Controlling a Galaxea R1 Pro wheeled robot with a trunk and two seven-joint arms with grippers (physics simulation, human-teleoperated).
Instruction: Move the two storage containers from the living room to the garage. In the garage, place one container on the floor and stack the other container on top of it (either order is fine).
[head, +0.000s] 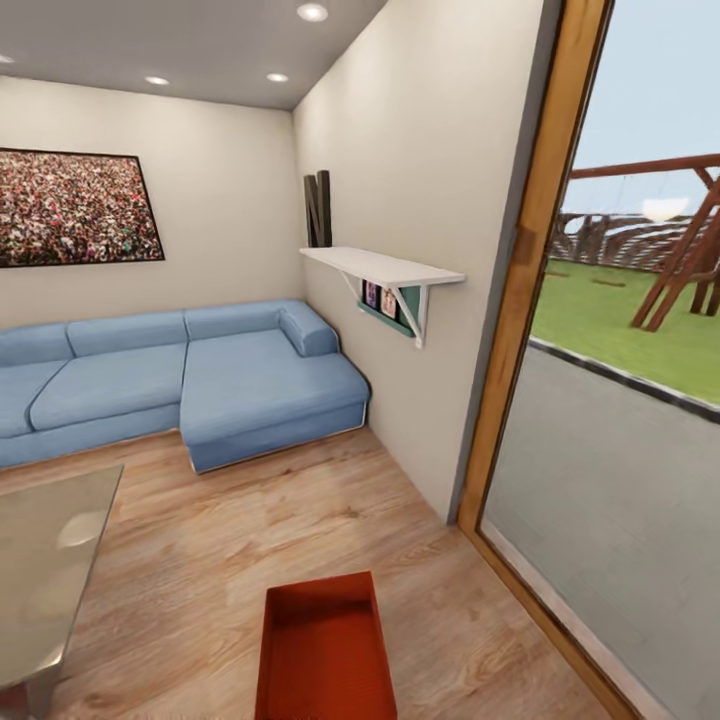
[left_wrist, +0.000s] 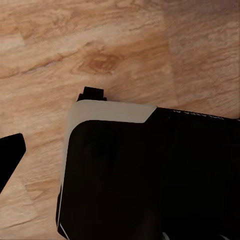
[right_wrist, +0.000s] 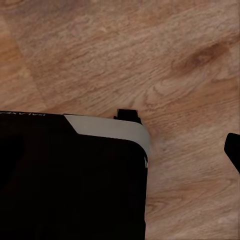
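On the light wood floor (head: 300, 520) just ahead of you, at the bottom middle of the head view, lies one orange-red storage container (head: 325, 650), open top up, long side running away from you. Nothing holds it. To its left stands a glass-topped table (head: 45, 560). Farther back, a blue sectional sofa (head: 180, 380) fills the corner, under a wide framed picture (head: 75, 208). A white wall shelf (head: 385, 267) juts from the beige wall on your right. Beside it, a wood-framed doorway (head: 520, 290) looks onto grey paving and grass. Each wrist view looks down at the planks past a dark, white-edged part of the robot's body (left_wrist: 150, 170). You cannot tell how far either claw is open.
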